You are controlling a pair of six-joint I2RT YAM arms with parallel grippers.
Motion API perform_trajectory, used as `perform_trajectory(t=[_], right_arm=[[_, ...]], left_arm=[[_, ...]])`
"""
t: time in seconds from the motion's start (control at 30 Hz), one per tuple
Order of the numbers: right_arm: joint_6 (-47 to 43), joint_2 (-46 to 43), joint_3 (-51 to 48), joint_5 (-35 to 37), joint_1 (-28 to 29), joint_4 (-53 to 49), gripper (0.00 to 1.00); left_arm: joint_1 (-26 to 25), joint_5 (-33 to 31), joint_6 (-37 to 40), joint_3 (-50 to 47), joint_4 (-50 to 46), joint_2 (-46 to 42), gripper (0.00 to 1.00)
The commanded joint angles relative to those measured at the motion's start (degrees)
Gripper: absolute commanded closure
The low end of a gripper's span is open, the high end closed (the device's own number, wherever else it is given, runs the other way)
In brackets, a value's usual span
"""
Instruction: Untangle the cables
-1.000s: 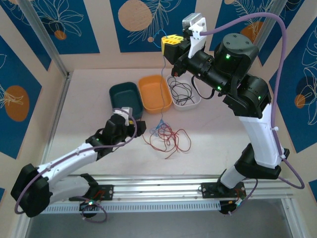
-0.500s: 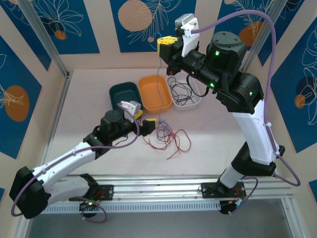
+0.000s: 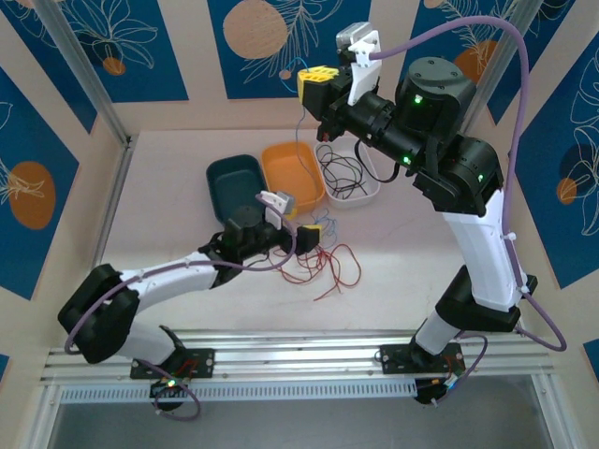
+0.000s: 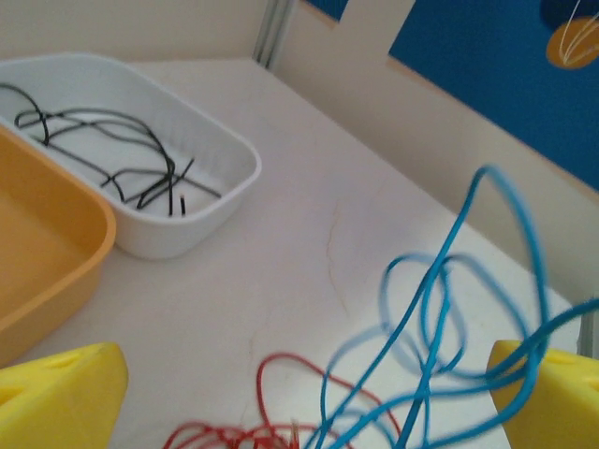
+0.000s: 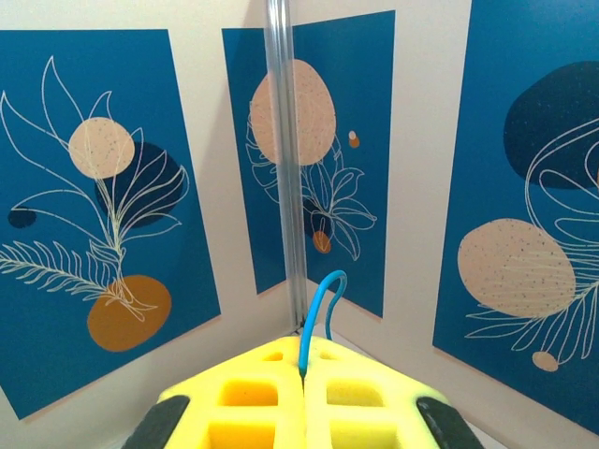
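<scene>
Top external: my left jaws have just spread beside the red cables [image 3: 332,267], right jaws clamping the blue cable [image 3: 300,117] aloft for separating.

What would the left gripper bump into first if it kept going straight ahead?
The left gripper would probably meet the blue cable first. It loops right between the open fingers, though depth is hard to judge.

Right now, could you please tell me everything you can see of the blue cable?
The blue cable is a thin, glossy, flexible wire. Its top end is pinched between the shut yellow pads of the right pincer, high above the table. It hangs down from there and ends in loose loops by the red wires, between the open left pincer's yellow fingers.
</scene>
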Motion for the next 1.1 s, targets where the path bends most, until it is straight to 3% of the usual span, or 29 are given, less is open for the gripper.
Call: perform_trajectory(t=[0.0,0.17,0.33,0.53,0.67,0.8,0.93,1.07], right_arm=[[0.96,0.33,1.31,-0.3,-0.35,-0.44,1.0],[1.06,0.54,1.28,-0.02,-0.52,-0.91,1.0],[1.59,1.24,1.48,-0.73,-0.62,-1.1,1.0],[1.77,2.31,5.64,0.32,-0.78,-2.99,1.0],[1.6,1.03,5.76,0.86,-0.79,-2.8,1.0],[0.9,-0.29,5.0,1.34,-0.85,-1.58,1.0],[-0.28,-1.35,5.12,2.19,-0.87,-0.39,1.0],[-1.77,-2.26,5.28,3.54,-0.87,0.91,1.0]], left_arm=[[-0.79,-1.44,-2.46,0.09,13.76,0.73,0.01],[-1.66,0.92,-0.26,0.15,17.96,0.67,0.0],[-1.78,-5.01,-1.88,0.82,19.1,2.11,0.0],[-1.68,-10.7,-6.01,1.1,18.59,5.75,0.17],[-1.72,-8.89,-8.05,0.17,18.75,8.7,0.32],[-1.68,-6.18,-8.67,-1.66,18.92,11.05,0.41],[-1.76,-4.24,-9.01,-4.11,16.93,12.68,0.61],[-1.71,-3.1,-9.05,-7.13,16.38,13.38,0.71]])
